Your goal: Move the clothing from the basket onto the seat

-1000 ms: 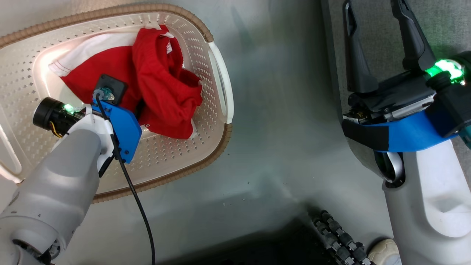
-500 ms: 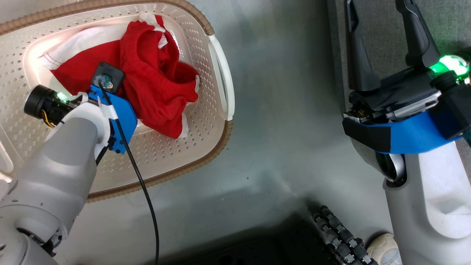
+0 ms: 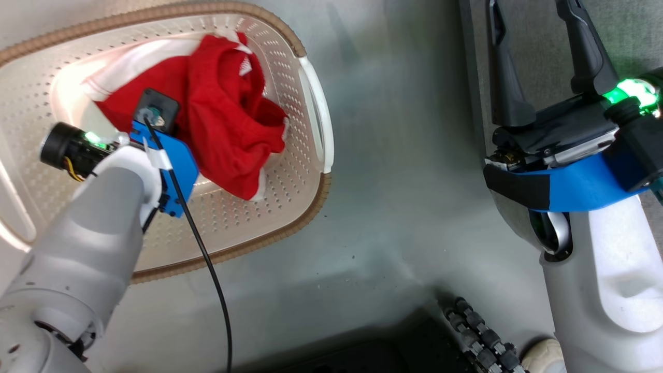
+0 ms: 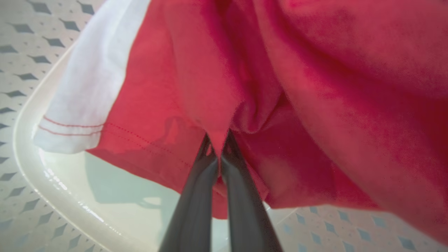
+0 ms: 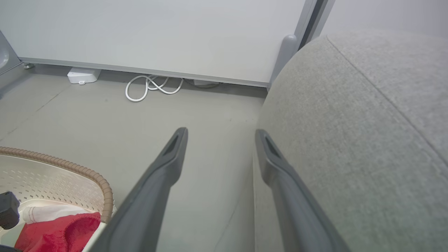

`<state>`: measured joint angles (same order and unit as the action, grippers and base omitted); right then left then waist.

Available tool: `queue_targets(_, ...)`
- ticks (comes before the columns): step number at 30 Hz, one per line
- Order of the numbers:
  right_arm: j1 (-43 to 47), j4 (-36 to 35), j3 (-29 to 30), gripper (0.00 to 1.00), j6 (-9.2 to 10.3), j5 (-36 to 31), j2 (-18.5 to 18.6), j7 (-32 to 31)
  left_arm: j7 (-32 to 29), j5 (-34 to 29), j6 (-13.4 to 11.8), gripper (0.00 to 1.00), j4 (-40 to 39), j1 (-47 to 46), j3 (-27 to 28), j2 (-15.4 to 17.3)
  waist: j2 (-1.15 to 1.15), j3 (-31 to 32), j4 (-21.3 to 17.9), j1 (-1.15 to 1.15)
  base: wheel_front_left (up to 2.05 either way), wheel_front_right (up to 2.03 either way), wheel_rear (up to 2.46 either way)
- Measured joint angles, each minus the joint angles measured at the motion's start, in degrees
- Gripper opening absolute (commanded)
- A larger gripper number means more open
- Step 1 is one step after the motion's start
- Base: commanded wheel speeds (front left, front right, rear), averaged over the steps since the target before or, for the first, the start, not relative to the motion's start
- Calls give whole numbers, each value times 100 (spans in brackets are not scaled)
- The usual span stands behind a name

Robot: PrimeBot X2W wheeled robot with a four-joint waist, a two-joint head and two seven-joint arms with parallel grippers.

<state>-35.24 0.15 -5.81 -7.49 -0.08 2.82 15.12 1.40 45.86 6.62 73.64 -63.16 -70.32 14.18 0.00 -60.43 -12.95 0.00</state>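
Observation:
The clothing (image 3: 228, 134), red fabric with a white-trimmed piece, lies bunched in the cream basket (image 3: 305, 204) at the upper left of the head view. My left arm reaches down into the basket. In the left wrist view my left gripper (image 4: 218, 140) is shut on a fold of the red clothing (image 4: 315, 87), beside its white hem (image 4: 87, 87) and above the basket floor (image 4: 105, 196). My right gripper (image 3: 528, 10) stands open with nothing in it, over the edge of the light-grey seat (image 3: 637, 41). In the right wrist view the right gripper (image 5: 220, 133) hangs between floor and seat (image 5: 367, 140).
Grey floor (image 3: 404, 181) separates basket and seat. A black cable (image 3: 207, 280) trails from my left wrist. A black segmented chain (image 3: 476, 336) lies at the bottom. A white coiled cord (image 5: 150, 87) and a small white box (image 5: 84, 75) sit by the far wall.
My left gripper has closed on the red fabric, which has bunched up slightly around it. The right arm has stayed where it was, still open.

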Motion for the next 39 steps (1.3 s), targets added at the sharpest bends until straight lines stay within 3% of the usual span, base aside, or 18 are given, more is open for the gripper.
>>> queue_targets(15, 162, 252, 124, 100, 0, -53, 57, 0, 771, -23, 59, 0, -293, 486, -134, -567, 0, 839, 385, 0, 0, 0, 0)
queue_targets(27, 455, 478, 209, 100, 0, -51, 244, 0, 1338, -97, 81, 0, -801, 684, -207, -715, 0, 1759, 762, 0, 0, 0, 0)
queue_targets(31, 598, 550, 227, 100, 0, -51, 275, 0, 1357, -154, 73, 0, -1251, 695, 100, -654, 0, 2061, 871, 0, 0, 0, 0)
queue_targets(39, 882, 683, 277, 100, 0, -34, 315, 0, 1359, -820, -233, 0, -2570, 1079, 1045, -346, 0, 2698, 1017, 0, 0, 0, 0)
